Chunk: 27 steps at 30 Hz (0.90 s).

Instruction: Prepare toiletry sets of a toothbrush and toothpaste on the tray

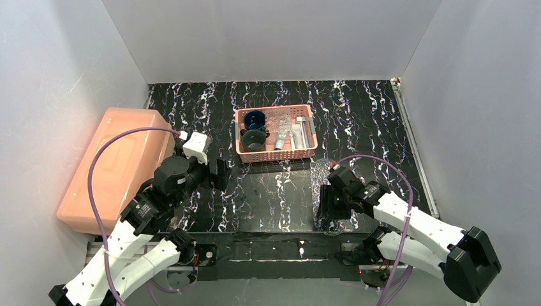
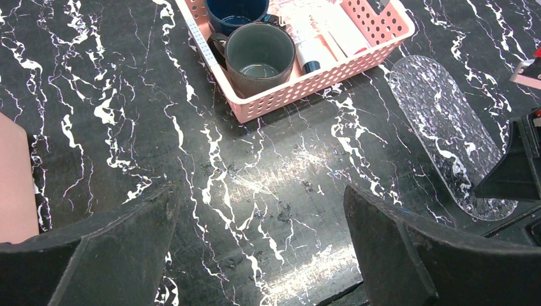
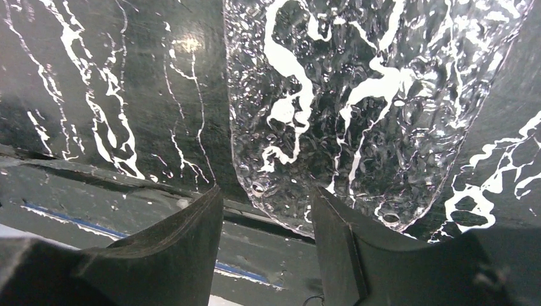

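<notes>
Wide-spread left fingers (image 2: 115, 255) above the black marbled worktop (image 2: 96, 95), nothing between them; part-open right fingers (image 3: 166, 255) low at the worktop's near edge, either side of the left edge of the tray (image 3: 357, 95), no clear pinch on it; tray flat on the worktop, right of centre, just beside the near right corner of the pink basket (image 2: 300, 89); inside the basket, grey cup (image 2: 258, 57), blue cup (image 2: 236, 9), white toiletries (image 2: 319, 38); salmon box (image 1: 115, 166) far left.
</notes>
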{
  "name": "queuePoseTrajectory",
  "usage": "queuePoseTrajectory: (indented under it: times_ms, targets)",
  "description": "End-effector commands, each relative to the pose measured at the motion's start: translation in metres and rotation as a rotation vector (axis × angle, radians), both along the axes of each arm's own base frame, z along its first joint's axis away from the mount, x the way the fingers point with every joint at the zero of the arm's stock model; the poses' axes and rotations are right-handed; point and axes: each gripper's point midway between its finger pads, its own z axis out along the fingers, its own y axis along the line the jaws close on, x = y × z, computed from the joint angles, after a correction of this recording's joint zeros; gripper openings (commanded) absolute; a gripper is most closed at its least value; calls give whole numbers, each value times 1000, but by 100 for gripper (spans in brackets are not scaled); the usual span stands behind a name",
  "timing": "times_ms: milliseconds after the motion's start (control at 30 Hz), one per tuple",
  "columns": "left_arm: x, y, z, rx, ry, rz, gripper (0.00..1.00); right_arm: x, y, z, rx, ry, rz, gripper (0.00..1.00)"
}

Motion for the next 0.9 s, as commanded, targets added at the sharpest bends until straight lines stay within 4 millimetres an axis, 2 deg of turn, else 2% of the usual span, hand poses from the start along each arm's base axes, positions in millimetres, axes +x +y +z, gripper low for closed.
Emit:
queuePoseTrajectory:
  times_ms: [0, 500, 867]
  targets:
    - [1, 2, 8, -5, -12, 9, 99, -1, 1, -4, 7, -13, -23, 61]
    - [1, 2, 8, -4, -11, 9, 99, -9, 5, -21, 18, 10, -22, 62]
    - [1, 3, 9, -3, -14, 13, 99, -11, 23, -28, 35, 12, 7, 62]
